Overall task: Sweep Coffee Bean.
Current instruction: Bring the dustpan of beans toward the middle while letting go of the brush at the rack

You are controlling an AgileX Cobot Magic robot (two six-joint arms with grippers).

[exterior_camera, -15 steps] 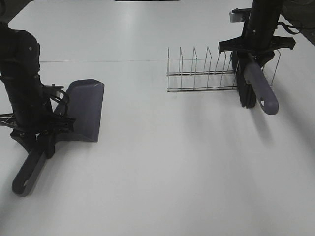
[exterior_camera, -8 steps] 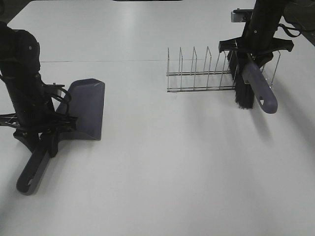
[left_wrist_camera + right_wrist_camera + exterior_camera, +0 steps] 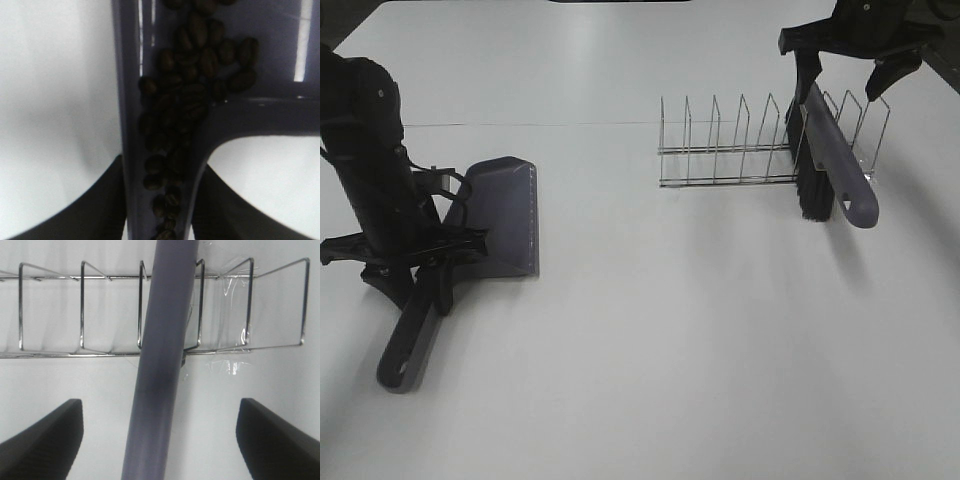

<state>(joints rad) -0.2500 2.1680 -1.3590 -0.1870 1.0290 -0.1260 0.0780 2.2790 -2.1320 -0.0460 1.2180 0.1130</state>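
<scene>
Since earlier: right hand [image 3: 844,80] has let go of brush [image 3: 835,160] and risen; fingers now spread wide above it, clear of handle. Meanwhile dustpan [image 3: 505,215] has slid slightly rightward. Its handle pinched by left hand [image 3: 415,262]. Inside dustpan, beans [image 3: 187,100] heaped at back corner, trailing in narrow strip down handle channel; strip's long axis follows handle. Pan mouth points right, handle near-left. Brush leans in rack [image 3: 725,150], bristles on surface [image 3: 670,350].

We see dark brown coffee beans [image 3: 192,97] on a purple dustpan [image 3: 505,210]. By our black right gripper [image 3: 848,78], the brush [image 3: 836,160] is purple with black bristles [image 3: 814,197].
</scene>
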